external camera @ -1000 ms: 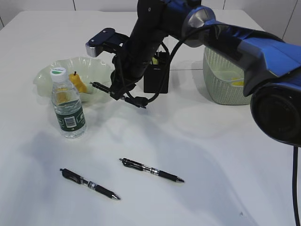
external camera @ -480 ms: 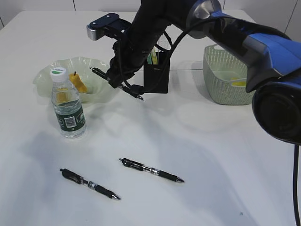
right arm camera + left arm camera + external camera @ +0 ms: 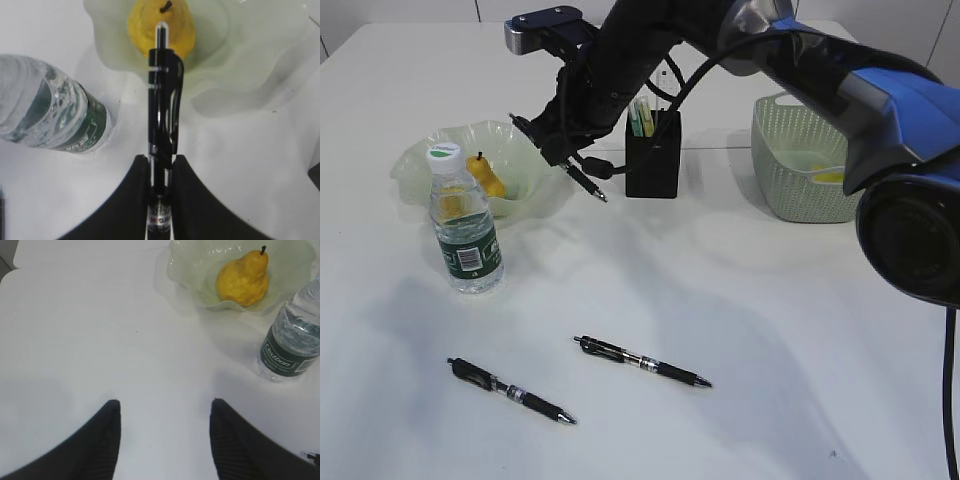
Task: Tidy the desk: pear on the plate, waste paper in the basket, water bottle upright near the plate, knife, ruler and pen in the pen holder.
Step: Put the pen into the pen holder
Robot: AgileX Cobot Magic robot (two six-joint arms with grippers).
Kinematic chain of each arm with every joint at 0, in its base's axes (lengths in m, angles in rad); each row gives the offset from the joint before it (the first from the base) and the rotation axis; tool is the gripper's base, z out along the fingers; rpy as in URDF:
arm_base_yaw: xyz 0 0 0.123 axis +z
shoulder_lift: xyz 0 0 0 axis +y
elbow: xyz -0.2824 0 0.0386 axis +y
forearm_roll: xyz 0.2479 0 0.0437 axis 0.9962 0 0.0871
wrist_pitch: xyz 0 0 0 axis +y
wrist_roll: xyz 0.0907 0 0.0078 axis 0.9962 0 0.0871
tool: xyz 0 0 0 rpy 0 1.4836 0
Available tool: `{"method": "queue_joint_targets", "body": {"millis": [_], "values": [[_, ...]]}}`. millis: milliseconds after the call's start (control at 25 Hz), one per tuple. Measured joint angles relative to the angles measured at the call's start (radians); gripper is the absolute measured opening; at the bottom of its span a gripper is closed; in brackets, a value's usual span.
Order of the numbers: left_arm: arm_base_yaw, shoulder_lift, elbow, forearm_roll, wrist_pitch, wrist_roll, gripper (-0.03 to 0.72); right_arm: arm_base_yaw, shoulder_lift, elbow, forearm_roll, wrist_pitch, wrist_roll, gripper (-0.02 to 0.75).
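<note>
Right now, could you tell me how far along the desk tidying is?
Done: the pear lies on the plate, and the water bottle stands upright beside it. In hand: the right gripper holds a pen near the pen holder. Left: two pens on the desk.

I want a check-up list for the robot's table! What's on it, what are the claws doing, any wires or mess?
Surface: white desk, bare in the middle.
Job's things: pear in the plate; water bottle upright beside the plate; pen holder with items inside; basket; two pens lying on the desk.
Clutter: nothing seen.
Grippers: right gripper shut on a held pen, in the air near the pen holder; left gripper open, empty.
Cables: black cable along the right arm.
Surroundings: pale wall behind.
</note>
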Motion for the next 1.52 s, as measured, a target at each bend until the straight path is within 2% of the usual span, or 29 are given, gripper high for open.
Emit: {"method": "queue_joint_targets", "body": {"millis": [240, 720, 1360, 1520], "values": [[0.0, 0.0, 0.0, 0.0, 0.0, 0.0, 0.402, -0.025, 0.0, -0.008, 0.045, -0.029, 0.069, 0.069], [0.0, 0.0, 0.0, 0.0, -0.002, 0.0, 0.402, -0.065, 0.0, -0.008, 0.123, -0.075, 0.076, 0.069], [0.0, 0.0, 0.0, 0.0, -0.014, 0.0, 0.402, -0.09, 0.0, -0.008, 0.137, -0.162, -0.028, 0.069], [0.0, 0.0, 0.0, 0.0, -0.016, 0.0, 0.402, -0.119, 0.0, -0.008, 0.185, -0.17, -0.018, 0.07]]}}
